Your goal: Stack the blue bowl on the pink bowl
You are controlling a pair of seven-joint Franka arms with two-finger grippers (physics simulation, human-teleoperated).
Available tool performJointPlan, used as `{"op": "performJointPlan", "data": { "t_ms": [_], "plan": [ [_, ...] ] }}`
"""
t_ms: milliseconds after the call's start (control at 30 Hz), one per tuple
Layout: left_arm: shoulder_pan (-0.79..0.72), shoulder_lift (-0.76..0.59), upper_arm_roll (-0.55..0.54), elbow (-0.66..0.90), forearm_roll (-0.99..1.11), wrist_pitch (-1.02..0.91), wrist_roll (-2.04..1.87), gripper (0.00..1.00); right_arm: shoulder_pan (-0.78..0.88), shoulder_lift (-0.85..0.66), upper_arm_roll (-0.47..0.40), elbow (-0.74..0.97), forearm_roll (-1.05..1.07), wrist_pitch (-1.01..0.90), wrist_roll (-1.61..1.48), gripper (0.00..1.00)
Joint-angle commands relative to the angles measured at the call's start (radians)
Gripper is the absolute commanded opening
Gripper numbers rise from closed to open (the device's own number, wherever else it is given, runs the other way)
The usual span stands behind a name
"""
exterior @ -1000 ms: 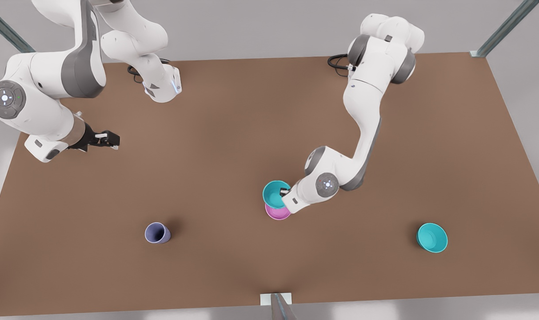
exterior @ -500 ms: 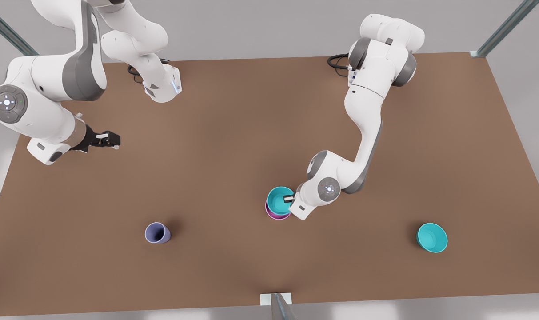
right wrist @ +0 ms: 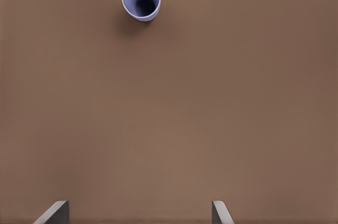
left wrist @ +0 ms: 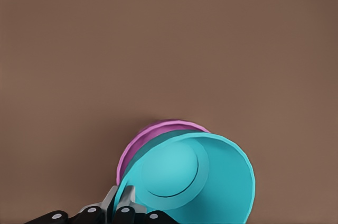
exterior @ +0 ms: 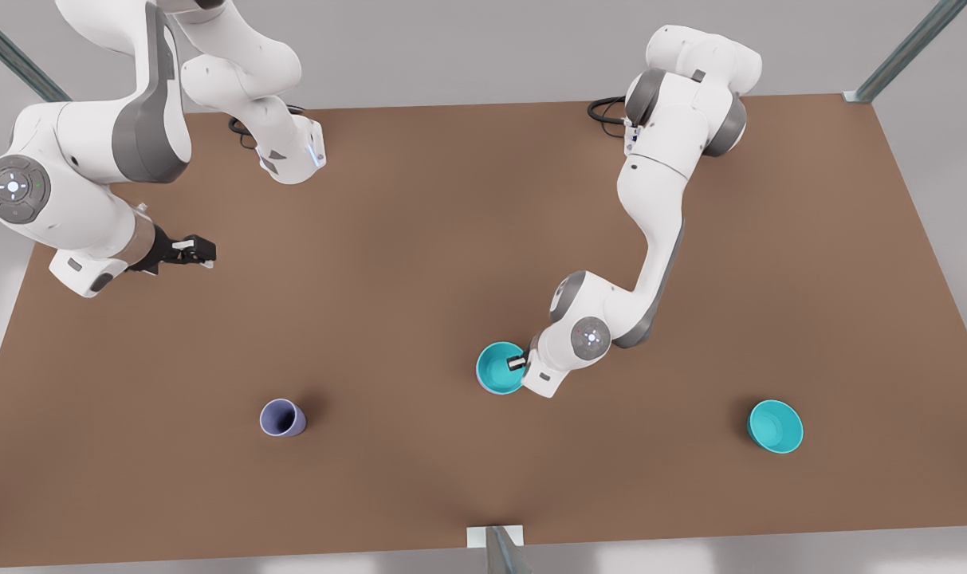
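Blue bowl (exterior: 499,369) has dropped since a second ago, now nested in pink bowl (left wrist: 153,135) mid-surface, left hand (exterior: 517,363) still clamped on its rim. Right hand (exterior: 198,252) waits, fingers spread, above surface (exterior: 419,223).

No legible text, label, brand, number or sign found on any item inspected. The arms carry only small round indicator panels with lights and symbols, none of them readable as characters.
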Motion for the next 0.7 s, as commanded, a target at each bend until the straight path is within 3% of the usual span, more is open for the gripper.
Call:
{"op": "performJointPlan", "data": {
  "t_ms": [0,133,167,200,267,333,400,500,533,667],
  "plan": [
    [0.000,-0.002,0.000,-0.010,-0.003,0.009,-0.092,0.21,0.001,-0.001,-0.001,0.000,0.001,-0.001,-0.015,1.00],
    [0.014,-0.002,-0.023,-0.013,-0.002,0.008,-0.092,0.21,0.001,-0.001,-0.001,0.000,0.001,-0.001,-0.015,1.00],
    [0.014,-0.002,-0.023,-0.013,-0.002,0.005,-0.092,0.26,0.001,-0.001,-0.001,0.000,0.001,-0.001,-0.015,1.00],
    [0.014,-0.003,-0.023,-0.024,0.000,0.003,-0.088,1.00,0.001,-0.001,-0.001,0.000,-0.001,-0.001,-0.015,1.00],
    [0.038,-0.044,-0.019,-0.024,0.006,-0.113,-0.081,1.00,0.001,-0.001,-0.001,0.000,-0.001,-0.001,-0.015,1.00],
    [0.221,-0.276,-0.016,-0.015,0.142,-0.518,-0.006,1.00,0.000,-0.001,-0.001,0.000,-0.001,-0.001,-0.015,1.00],
    [0.333,-0.472,-0.014,-0.013,0.222,-0.731,0.262,1.00,0.000,-0.001,-0.001,0.000,-0.001,-0.001,-0.015,1.00],
    [0.380,-0.578,-0.019,-0.018,0.317,-0.839,0.451,1.00,0.000,0.001,-0.001,0.000,-0.001,-0.001,-0.015,1.00],
    [0.411,-0.695,-0.014,-0.151,0.310,-0.726,0.506,1.00,0.001,0.001,-0.001,0.000,-0.001,-0.001,-0.015,1.00],
    [0.399,-0.716,-0.016,-0.180,0.287,-0.756,0.506,1.00,0.000,0.001,-0.001,0.000,-0.001,-0.001,-0.015,1.00]
  ]
}}
